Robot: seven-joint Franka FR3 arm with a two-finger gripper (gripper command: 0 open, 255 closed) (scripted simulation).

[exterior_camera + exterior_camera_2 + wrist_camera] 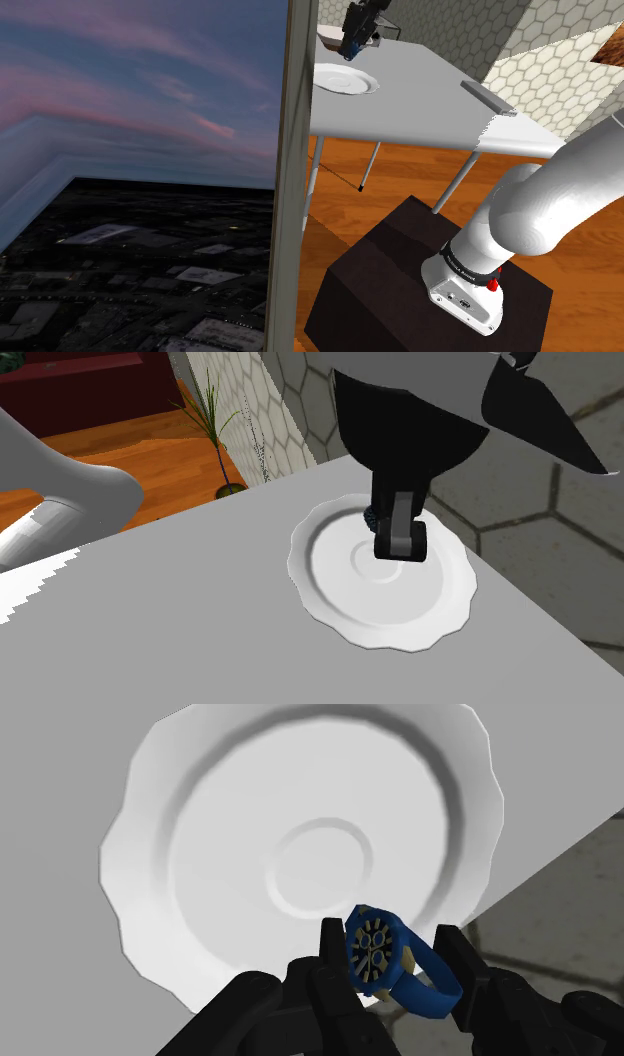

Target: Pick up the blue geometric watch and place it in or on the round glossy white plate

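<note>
The blue watch, with a patterned round face and a blue strap, sits between my black fingers, clasped. My gripper is shut on it and hangs just above the round white plate, over the side of the plate nearest the table's edge. In the second exterior view the gripper points down over the plate, a little off its centre. The shoulder view shows the gripper above the plate at the far end of the grey table.
A flat grey bar lies near the table's edge on the shoulder view's right. A tall upright panel stands along the table's other side. My dark stand sits on the wood floor. A potted plant stands by the hexagon-tiled wall.
</note>
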